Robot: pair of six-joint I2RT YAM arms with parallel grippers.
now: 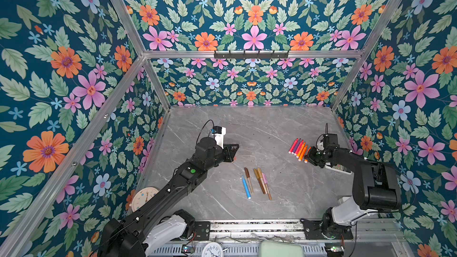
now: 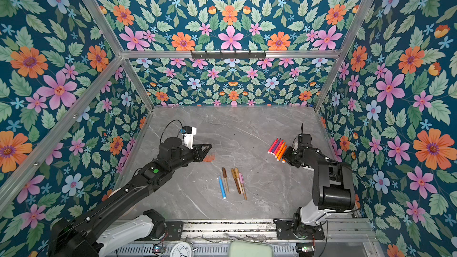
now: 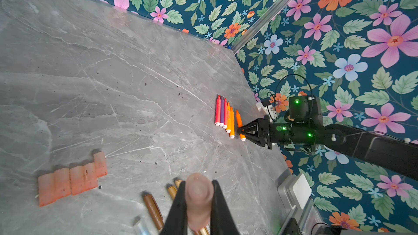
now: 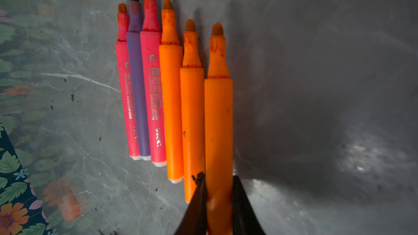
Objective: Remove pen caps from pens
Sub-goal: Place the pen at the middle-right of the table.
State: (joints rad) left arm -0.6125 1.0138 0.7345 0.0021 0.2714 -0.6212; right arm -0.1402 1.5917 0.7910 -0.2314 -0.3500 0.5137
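Locate the pen cap [image 3: 199,197], a pale translucent pink-orange stub. It sits clamped between the two black fingers of the left gripper [image 3: 198,184]. Only the left wrist view shows this; in both top views the gripper's own body hides the cap. Note the loose caps [image 3: 72,179], several translucent orange-red pieces lying side by side and touching on the table [image 1: 272,124]. A top view reduces them to a small orange patch [image 2: 209,158] just beside the left fingertips. Across the table, near the right wall, six uncapped pens [image 4: 172,91] are in a close row with bare tips pointing the same way: pink, purple, pink, then three orange. The right wrist view gives you the barrel print and the stained tips; the top views show only thin coloured sticks. The orange pen [image 4: 218,120] at the end of that row is held just above the table between the fingers of the right gripper [image 4: 218,176], one finger on each side, close to the pen's white tail end. Between the two arms, nearer the front edge, the capped pens [image 1: 257,181] lie in a loose cluster apart from both grippers: one blue, one brown, the rest gold and pink.
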